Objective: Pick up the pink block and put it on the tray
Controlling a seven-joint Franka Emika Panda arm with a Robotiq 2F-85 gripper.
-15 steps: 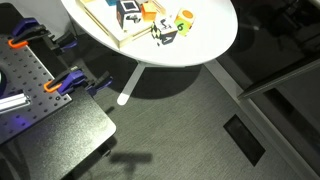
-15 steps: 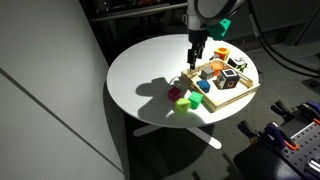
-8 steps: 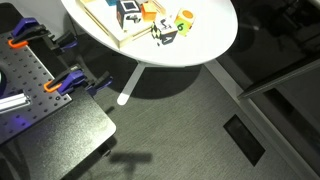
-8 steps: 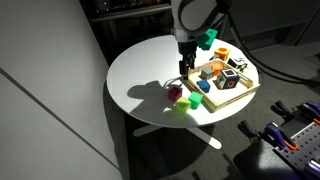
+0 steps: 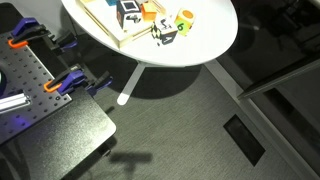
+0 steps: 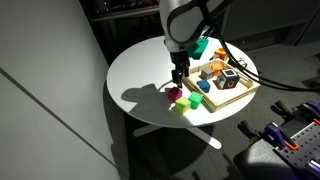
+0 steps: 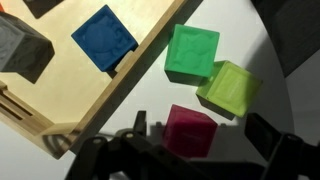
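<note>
While wide fingers (image 7: 285, 155) straddle pink block (image 7: 190, 130) | tray (image 7: 90, 105) rim beside | green cubes (image 7: 192, 52) near

Tray (image 7: 70, 85): light bare-looking wood, matt, faint grain. Pink block (image 7: 190, 130): matt, smooth faces, softly rounded edges; painted wood or foam, couldn't tell. Green cube (image 7: 192, 52) and lime cube (image 7: 228, 88) had the same matt finish. Blue block (image 7: 105, 38) looked rougher, with a grainy face. Surface (image 6: 135, 65): smooth white, low sheen. Gripper (image 6: 178, 80): black, matt, plastic-looking. Floor (image 5: 190, 120): dark grey, fine woven carpet texture. Perforated plate (image 5: 30, 75): dark, matt, looked like metal.
</note>
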